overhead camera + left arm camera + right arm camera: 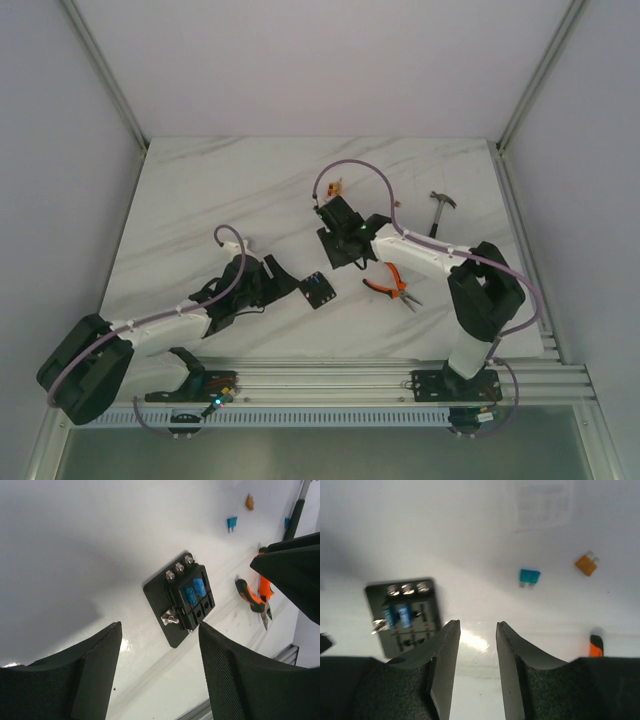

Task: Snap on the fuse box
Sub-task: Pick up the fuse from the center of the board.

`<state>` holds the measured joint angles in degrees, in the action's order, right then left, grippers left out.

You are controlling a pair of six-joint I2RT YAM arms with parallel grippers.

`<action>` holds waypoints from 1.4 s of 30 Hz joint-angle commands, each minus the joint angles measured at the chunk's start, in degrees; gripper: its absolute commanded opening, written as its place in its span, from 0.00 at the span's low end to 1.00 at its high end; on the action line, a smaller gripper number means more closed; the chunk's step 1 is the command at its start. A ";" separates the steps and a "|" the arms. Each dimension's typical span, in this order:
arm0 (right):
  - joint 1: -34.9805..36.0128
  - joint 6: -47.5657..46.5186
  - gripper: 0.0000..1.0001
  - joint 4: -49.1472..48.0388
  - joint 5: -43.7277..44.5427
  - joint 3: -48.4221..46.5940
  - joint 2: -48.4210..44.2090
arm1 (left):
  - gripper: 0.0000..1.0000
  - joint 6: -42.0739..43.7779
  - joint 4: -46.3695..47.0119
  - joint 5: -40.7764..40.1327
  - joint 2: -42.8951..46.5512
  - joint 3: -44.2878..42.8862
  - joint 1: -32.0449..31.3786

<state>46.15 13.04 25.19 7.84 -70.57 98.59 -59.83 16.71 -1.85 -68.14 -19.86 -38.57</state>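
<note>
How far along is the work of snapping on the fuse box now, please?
Done: nothing that I can see. The small black squarish plastic fuse box lies flat on the white marbled table, its blue fuses uncovered. In hand: nothing; the left hand and the right hand are both open and empty, near the box. Left: the whole snapping step.

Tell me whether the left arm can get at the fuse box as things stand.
Probably yes. The fuse box lies flat on the table just ahead of the left gripper, whose jaws stand open, and nothing sits between them.
</note>
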 commanded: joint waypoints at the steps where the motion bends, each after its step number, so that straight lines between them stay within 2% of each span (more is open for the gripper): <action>1: -3.72 -0.34 0.43 -1.79 -0.21 0.71 3.48 | 0.75 3.10 -4.03 -3.16 2.20 0.03 1.76; 6: -6.67 -1.07 0.49 -2.21 -0.93 -1.16 7.56 | 0.84 4.73 -4.66 -3.34 2.99 0.07 2.61; 14: -8.78 -2.41 0.49 -2.27 -1.47 -3.84 12.66 | 1.00 5.59 -4.67 -3.83 2.75 0.03 2.79; 26: -9.85 -3.78 0.47 -1.02 -3.42 -6.16 15.97 | 1.00 5.84 -4.43 -3.70 1.24 -0.49 2.88; 38: -9.83 -3.63 0.37 1.62 -3.67 -6.14 16.31 | 1.00 5.52 -3.67 -2.68 0.83 -0.53 2.88; 42: -9.81 -3.55 0.29 1.94 -3.23 -5.83 16.21 | 1.00 5.43 -3.23 -2.17 0.58 -0.48 2.87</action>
<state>36.47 9.65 23.09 5.15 -76.36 112.62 -54.94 12.84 -4.75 -66.92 -19.86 -36.01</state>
